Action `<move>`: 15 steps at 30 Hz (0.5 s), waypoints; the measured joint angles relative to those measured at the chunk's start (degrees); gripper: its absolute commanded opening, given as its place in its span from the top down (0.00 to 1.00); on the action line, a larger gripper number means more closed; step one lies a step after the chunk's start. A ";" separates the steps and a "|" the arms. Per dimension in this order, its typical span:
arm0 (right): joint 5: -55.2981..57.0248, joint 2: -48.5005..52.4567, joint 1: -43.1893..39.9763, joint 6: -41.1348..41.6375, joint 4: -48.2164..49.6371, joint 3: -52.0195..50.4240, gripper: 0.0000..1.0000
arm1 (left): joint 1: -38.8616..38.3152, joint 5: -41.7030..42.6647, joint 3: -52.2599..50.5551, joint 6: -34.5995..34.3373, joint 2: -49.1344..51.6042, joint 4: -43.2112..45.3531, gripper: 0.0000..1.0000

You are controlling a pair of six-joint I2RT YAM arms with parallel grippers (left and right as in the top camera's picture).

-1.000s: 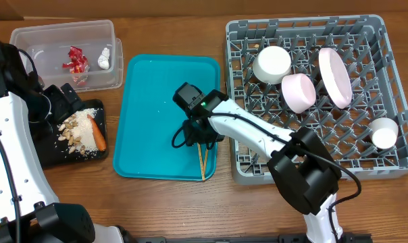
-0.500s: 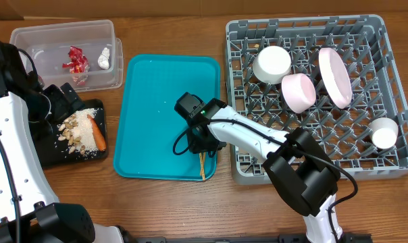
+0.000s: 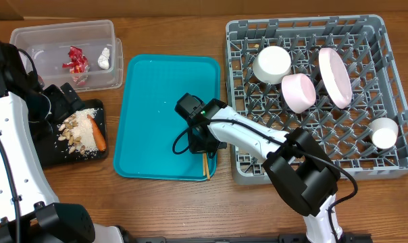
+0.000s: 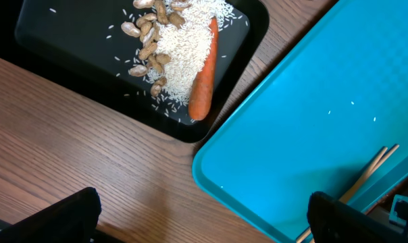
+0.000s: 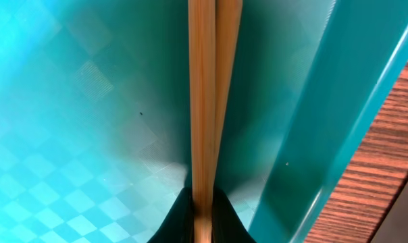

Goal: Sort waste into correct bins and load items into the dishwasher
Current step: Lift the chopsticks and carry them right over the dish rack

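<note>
Two wooden chopsticks (image 5: 207, 101) lie side by side on the teal tray (image 3: 150, 101), near its front right corner. My right gripper (image 5: 204, 216) is shut on their middle, low over the tray (image 3: 202, 147). My left gripper (image 4: 204, 226) hangs open and empty above the table between the black tray (image 4: 251, 40) and the teal tray. The carrot (image 4: 202, 74), nut shells (image 4: 146, 40) and rice lie in the black tray. The red wrapper (image 3: 75, 59) and the white wrapper (image 3: 105, 58) are in the clear tub (image 3: 62, 30).
The grey dish rack (image 3: 393, 81) stands at the right, holding two bowls (image 3: 271, 63) (image 3: 298, 92), a plate (image 3: 334, 76) on edge and a cup (image 3: 384, 132). Its left wall is close to the teal tray's right rim.
My right gripper has come down a little toward the tray's front edge and closed on the chopsticks, which now lie together. The left arm has not moved.
</note>
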 measured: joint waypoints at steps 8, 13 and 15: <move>1.86 -3.98 -0.07 -0.13 -2.51 -0.24 0.96 | 0.00 0.00 0.00 0.00 0.00 0.00 0.00; 2.34 -8.57 -0.09 -0.31 -3.85 -0.24 0.96 | 0.00 0.00 0.00 0.00 0.00 0.00 0.00; 2.45 -9.86 -0.09 -0.72 -4.39 -0.24 0.96 | 0.00 0.00 0.00 0.00 0.00 0.00 0.00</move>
